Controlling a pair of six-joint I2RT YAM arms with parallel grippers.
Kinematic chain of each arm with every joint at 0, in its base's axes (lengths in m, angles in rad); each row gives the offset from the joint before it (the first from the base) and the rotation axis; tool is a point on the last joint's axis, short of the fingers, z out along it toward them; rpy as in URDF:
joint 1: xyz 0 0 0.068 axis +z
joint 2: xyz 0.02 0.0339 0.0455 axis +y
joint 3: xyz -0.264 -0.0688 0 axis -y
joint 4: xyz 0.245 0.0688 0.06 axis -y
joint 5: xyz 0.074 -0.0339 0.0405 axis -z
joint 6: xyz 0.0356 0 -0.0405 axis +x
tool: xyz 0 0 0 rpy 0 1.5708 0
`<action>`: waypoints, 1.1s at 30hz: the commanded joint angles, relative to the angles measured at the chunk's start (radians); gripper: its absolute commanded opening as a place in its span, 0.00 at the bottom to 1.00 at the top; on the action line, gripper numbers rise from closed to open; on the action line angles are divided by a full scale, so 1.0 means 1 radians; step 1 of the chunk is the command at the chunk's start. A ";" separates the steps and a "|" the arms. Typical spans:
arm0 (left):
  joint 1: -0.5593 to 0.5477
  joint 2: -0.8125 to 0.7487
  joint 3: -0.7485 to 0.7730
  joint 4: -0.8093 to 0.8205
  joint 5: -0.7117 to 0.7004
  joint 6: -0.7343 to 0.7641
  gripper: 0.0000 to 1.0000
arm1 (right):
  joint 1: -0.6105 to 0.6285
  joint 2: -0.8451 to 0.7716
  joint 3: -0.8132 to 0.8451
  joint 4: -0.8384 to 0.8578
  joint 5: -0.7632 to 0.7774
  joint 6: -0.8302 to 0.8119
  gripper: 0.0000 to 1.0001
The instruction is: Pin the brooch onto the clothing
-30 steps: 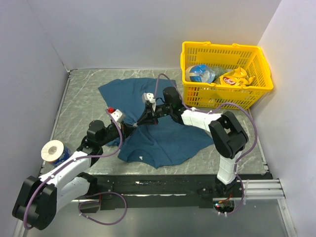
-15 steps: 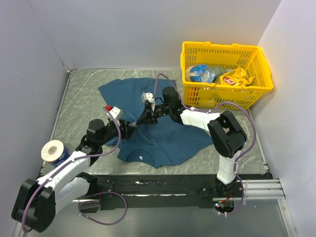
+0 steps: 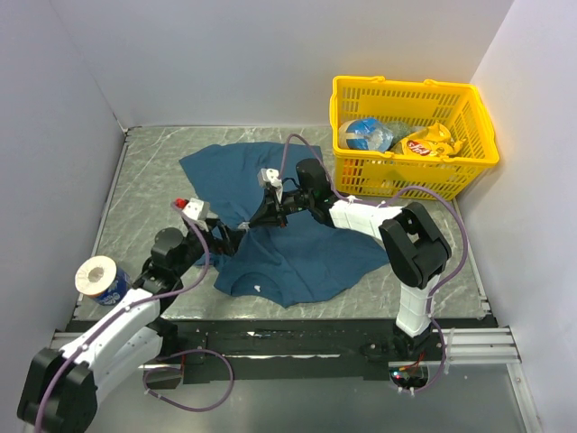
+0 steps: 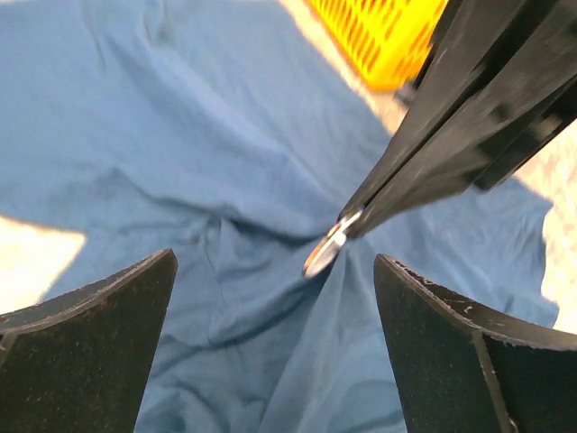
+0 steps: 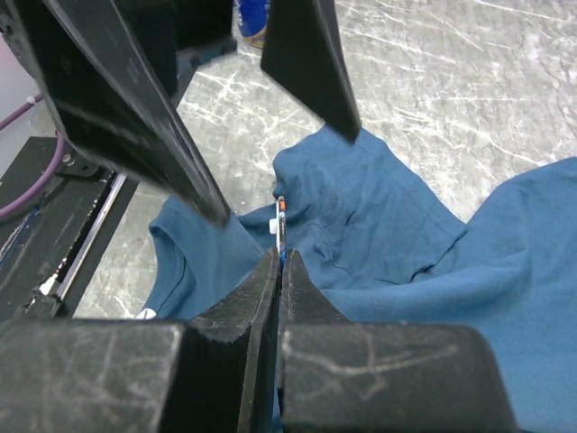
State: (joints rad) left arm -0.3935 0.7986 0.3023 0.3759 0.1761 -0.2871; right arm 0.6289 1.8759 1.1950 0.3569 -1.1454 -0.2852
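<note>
The clothing (image 3: 306,257), a dark teal T-shirt, lies rumpled on the table, and it fills the left wrist view (image 4: 180,162). My right gripper (image 3: 250,223) is shut on the brooch (image 5: 281,221), a thin disc seen edge-on at its tips. The brooch (image 4: 323,253) rests against a raised fold of the shirt (image 5: 379,225). My left gripper (image 3: 227,238) stands wide open just left of that fold. Nothing is between its fingers (image 4: 90,343), and the brooch sits a little beyond its tips. The left arm's fingers (image 5: 126,99) loom at the top of the right wrist view.
A yellow basket (image 3: 410,135) holding snack packets stands at the back right. A white roll (image 3: 97,275) on a blue base sits near the left arm. White walls close in the marbled table (image 3: 144,180) on three sides.
My left gripper has opened wide and drawn back towards the left and near edge. My right gripper stays shut on the brooch at the fold, barely moved.
</note>
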 commanded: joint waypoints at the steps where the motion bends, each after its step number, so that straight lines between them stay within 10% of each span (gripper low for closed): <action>1: 0.057 0.030 0.029 0.061 0.132 -0.032 0.96 | 0.008 -0.011 0.031 0.016 0.007 -0.015 0.00; 8: 0.119 0.016 -0.006 0.146 0.266 -0.035 0.99 | 0.005 -0.014 0.038 -0.007 0.001 -0.029 0.00; 11: 0.120 0.031 -0.009 0.164 0.284 -0.037 0.67 | 0.003 -0.009 0.044 -0.018 0.000 -0.034 0.00; 15: 0.120 0.065 -0.005 0.164 0.299 -0.029 0.61 | 0.005 -0.008 0.049 -0.029 0.001 -0.042 0.00; 17: 0.122 0.079 -0.006 0.175 0.307 -0.026 0.42 | 0.003 -0.009 0.049 -0.032 0.004 -0.045 0.00; 33: 0.131 0.220 0.023 0.193 0.428 -0.006 0.40 | 0.003 -0.001 0.060 -0.044 0.004 -0.048 0.00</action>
State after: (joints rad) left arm -0.2695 1.0069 0.2977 0.5121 0.5522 -0.3084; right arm 0.6289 1.8763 1.2095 0.3012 -1.1446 -0.3164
